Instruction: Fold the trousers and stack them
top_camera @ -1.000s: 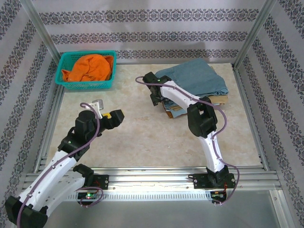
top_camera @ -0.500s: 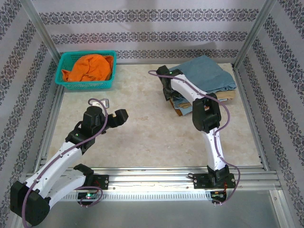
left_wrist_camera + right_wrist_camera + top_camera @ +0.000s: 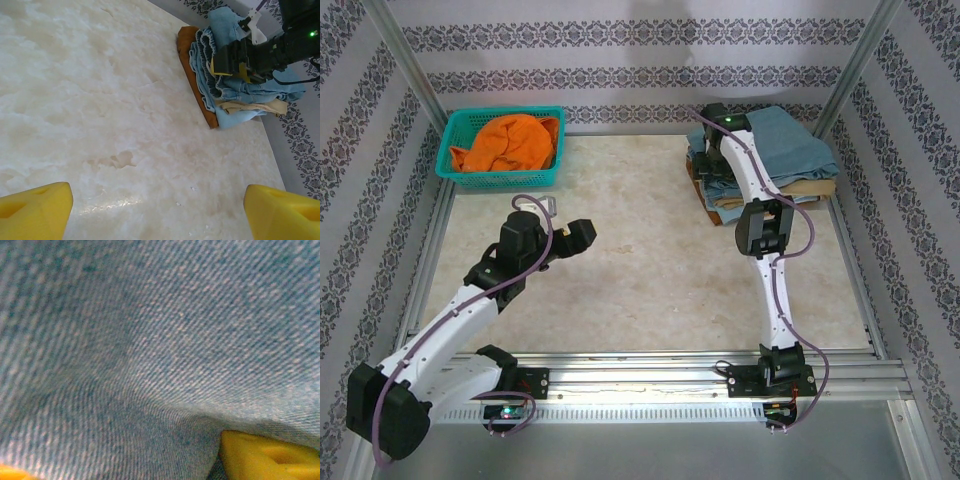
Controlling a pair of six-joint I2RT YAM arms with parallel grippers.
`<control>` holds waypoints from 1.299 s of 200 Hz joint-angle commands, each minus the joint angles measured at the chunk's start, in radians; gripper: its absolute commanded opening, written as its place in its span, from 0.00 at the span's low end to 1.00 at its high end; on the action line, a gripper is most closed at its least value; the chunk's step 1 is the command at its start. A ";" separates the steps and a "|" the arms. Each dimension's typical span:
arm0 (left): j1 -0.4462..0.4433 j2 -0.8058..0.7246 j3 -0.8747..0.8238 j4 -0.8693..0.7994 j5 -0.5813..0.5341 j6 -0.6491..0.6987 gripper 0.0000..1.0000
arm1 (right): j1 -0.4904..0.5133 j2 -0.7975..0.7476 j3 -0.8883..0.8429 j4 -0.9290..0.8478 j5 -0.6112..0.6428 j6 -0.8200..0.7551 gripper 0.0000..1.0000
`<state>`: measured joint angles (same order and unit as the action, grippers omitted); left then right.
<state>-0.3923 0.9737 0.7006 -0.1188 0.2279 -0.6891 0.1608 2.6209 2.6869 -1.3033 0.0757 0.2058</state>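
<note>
Squaring the trousers (image 3: 800, 150) on the pile (image 3: 192, 75) should precede release; right claw (image 3: 232, 62) buried in denim, grip indeterminable, left claw (image 3: 157, 212) spread idle.

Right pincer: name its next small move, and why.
Probably ease the right pincer back from the stack's edge: the jeans already lie folded on top, and its pads sit against the denim there.

Blurred denim of the trousers (image 3: 150, 330) hides whether the right end effector (image 3: 140, 465), fingertips (image 3: 265, 455) cropped, grips.
</note>
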 commanded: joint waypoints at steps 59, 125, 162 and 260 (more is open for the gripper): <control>0.019 0.030 0.067 0.042 0.054 0.030 0.89 | -0.054 -0.199 -0.302 0.240 -0.138 0.122 0.76; 0.022 -0.059 0.002 0.050 0.064 0.050 0.91 | -0.050 -0.782 -1.013 0.674 -0.181 0.317 0.83; 0.027 -0.116 -0.025 0.001 0.016 0.065 0.93 | -0.053 -0.975 -1.543 1.034 -0.204 0.550 0.85; 0.034 -0.211 -0.049 -0.080 -0.044 0.098 0.96 | -0.024 -0.606 -1.409 1.262 -0.291 0.669 0.80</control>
<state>-0.3710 0.7834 0.6518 -0.1585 0.2089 -0.6277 0.1184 1.9202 1.1683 -0.1551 -0.1925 0.8627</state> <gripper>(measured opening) 0.962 0.807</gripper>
